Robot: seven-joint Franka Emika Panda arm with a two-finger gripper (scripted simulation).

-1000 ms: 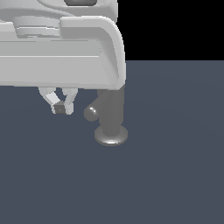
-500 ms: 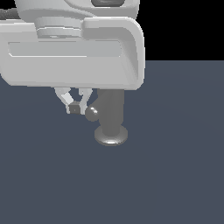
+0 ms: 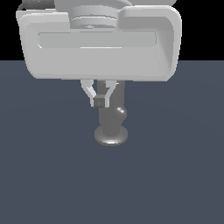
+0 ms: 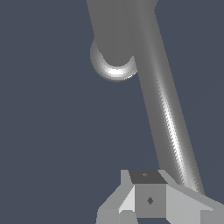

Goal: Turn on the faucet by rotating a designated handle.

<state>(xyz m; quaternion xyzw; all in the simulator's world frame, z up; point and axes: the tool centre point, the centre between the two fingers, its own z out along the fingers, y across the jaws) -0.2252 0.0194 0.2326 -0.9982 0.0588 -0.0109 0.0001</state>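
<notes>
The faucet (image 3: 106, 124) is a dull grey upright cylinder on a flared round base, standing on the dark floor in the middle of the exterior view. Its handle (image 3: 120, 114) shows there as a rounded rod end at the cylinder's right front. My gripper (image 3: 99, 103) hangs under the big white hand, fingers shut together with nothing between them, just in front of the cylinder and left of the rod end. In the wrist view the handle (image 4: 166, 109) is a long rod running from the faucet (image 4: 114, 35) to beside my gripper (image 4: 146, 194), touching or nearly touching one finger.
The white arm and hand (image 3: 100, 43) fill the upper part of the exterior view and hide the faucet's top. A flat dark blue-grey floor (image 3: 43, 175) lies all around the faucet.
My gripper has moved toward the exterior view's right, across the front of the faucet. The handle's rounded end has swung from the cylinder's left to its right front.
</notes>
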